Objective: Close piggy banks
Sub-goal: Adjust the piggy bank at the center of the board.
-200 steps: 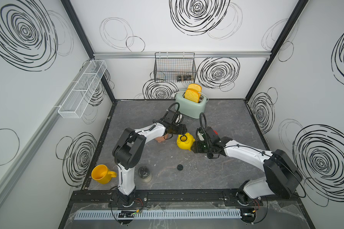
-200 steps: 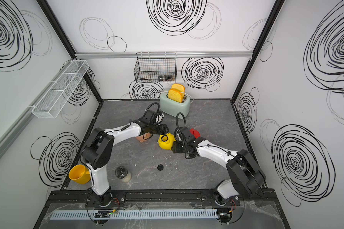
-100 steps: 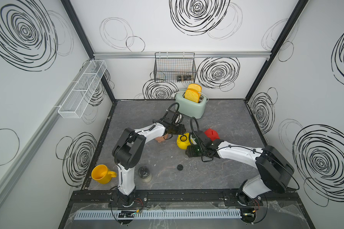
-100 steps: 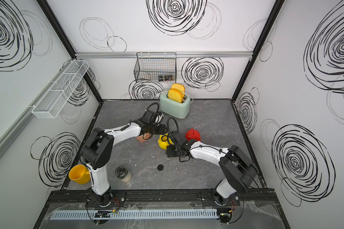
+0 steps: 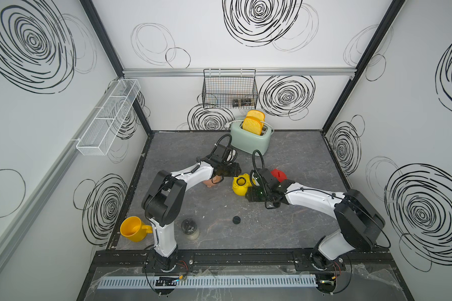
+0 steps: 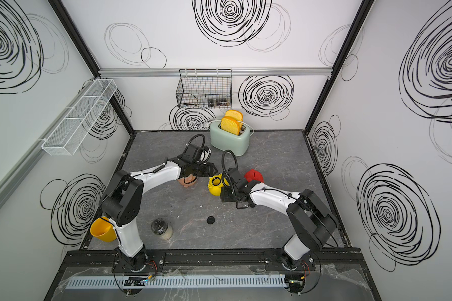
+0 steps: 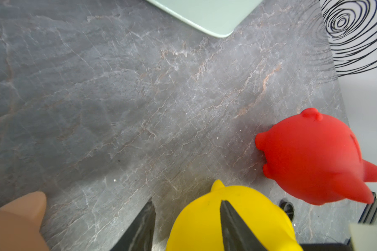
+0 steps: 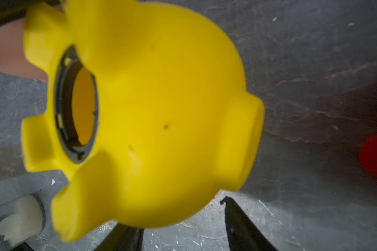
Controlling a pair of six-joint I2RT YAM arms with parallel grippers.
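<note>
The yellow piggy bank (image 5: 242,186) (image 6: 215,188) lies on its side mid-table, its round belly hole (image 8: 83,108) uncovered. My left gripper (image 5: 236,170) (image 7: 186,203) hangs just over it, open: one finger crosses the yellow body (image 7: 194,226), while a strip of table shows between the other finger and the pig. My right gripper (image 5: 248,195) (image 8: 183,226) stands open at the pig's near side, holding nothing. The red piggy bank (image 5: 279,174) (image 7: 309,158) stands behind the right wrist. The pale pink piggy bank (image 5: 211,182) (image 7: 9,223) lies under the left forearm.
A small black round cap (image 5: 236,219) (image 6: 210,219) lies loose nearer the front. A jar (image 5: 191,228) and a yellow mug (image 5: 133,229) stand front left. The mint-green toaster (image 5: 249,142) with toast is at the back, below a wire basket (image 5: 230,88).
My right arm has swung left, from over the red pig to the yellow pig's near side, uncovering the red pig. The left jaws have narrowed over the yellow pig.
</note>
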